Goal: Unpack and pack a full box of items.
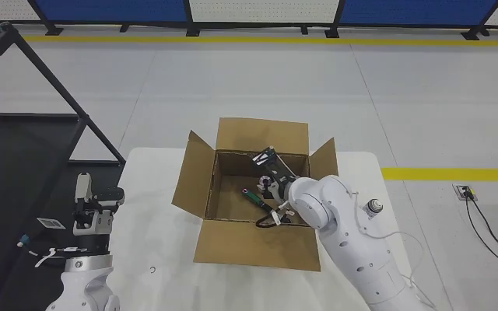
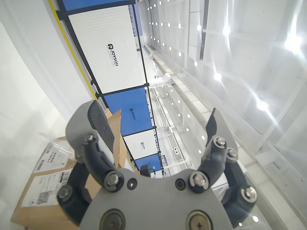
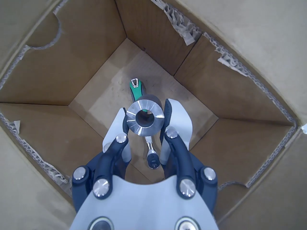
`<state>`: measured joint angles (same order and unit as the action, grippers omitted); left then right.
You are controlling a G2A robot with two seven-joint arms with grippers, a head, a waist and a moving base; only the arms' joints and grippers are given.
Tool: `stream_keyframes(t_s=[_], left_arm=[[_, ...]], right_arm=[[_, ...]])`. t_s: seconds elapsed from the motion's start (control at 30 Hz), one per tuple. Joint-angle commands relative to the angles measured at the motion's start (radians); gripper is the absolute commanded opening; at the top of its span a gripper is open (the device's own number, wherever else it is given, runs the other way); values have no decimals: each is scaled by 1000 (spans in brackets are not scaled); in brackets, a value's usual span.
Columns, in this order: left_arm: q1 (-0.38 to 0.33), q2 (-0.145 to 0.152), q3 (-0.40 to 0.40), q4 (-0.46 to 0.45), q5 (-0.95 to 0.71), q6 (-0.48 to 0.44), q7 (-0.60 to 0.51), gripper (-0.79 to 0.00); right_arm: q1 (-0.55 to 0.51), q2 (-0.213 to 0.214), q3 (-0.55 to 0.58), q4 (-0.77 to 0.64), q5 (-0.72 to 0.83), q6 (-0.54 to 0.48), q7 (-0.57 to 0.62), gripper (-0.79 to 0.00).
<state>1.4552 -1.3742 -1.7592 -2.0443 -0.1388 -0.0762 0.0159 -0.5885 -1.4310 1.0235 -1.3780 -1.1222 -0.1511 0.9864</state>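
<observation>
Steel, bright-turned: a short metal cylinder with a bore through it, pinched across its round flank by the right gripper, fingers narrowed onto it. Its bore runs across the gripper's own line of reach. It hangs inside the cardboard box, clear of the floor. Directly under it a green-handled ratchet lies flat on the box floor, long axis crosswise to the fingers' closing line, so judged well set for a later pinch by this same arm. The walls stand close around, and a straight vertical path looks safest whether the cylinder goes up or down. The left gripper is spread wide and holds nothing, tipped upward at the left edge of the table, well apart from the box. The right arm is plainly nearer.
</observation>
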Motion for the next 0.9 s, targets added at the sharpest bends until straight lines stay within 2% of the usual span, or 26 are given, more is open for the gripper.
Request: stream_keyframes(t_s=[0.0,0.17,0.5,0.7,0.87], left_arm=[[0,0,0,0,0,0,0,0],[0,0,0,0,0,0,0,0],[0,0,0,0,0,0,0,0],[0,0,0,0,0,0,0,0],[0,0,0,0,0,0,0,0]], right_arm=[[-16,6,22,-42,16,-21,15,-785],[-98,30,111,-204,39,-59,30,-785],[-366,85,383,-590,157,-165,46,-785],[-456,104,492,-677,259,-225,39,-785],[-456,104,492,-677,259,-225,39,-785]])
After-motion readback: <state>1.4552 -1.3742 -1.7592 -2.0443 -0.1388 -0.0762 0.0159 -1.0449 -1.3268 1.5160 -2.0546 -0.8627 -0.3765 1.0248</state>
